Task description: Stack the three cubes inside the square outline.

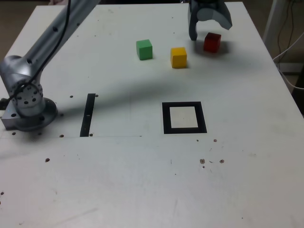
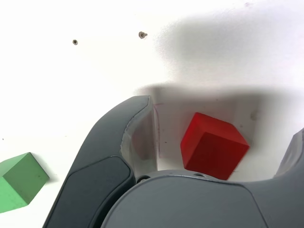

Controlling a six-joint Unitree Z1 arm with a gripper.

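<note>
With the jaws spread wide, the gripper [image 1: 209,29] hangs over the far part of the white counter [image 1: 142,180], pointing down at the red cube [image 1: 212,42]. In the wrist view that red cube [image 2: 213,146] sits on the counter in the gap between the two dark jaws, touching neither as far as can be seen; nothing is pinched.

Outward from the jaws: the yellow cube [image 1: 178,57] lies near the red one, on the side toward the exterior view's left and slightly nearer the camera, clear of it. The green cube [image 1: 144,49] lies further out the same way, beyond the yellow; the wrist view catches the green cube [image 2: 19,181] outside one jaw. All three cubes rest singly on the counter, none stacked.

The square outline [image 1: 184,118], black frame with pale centre, lies well apart from the jaws, toward the camera, with no cube in it. A narrow black strip [image 1: 88,115] lies further off toward the exterior view's left, beside the arm's base [image 1: 28,107].
</note>
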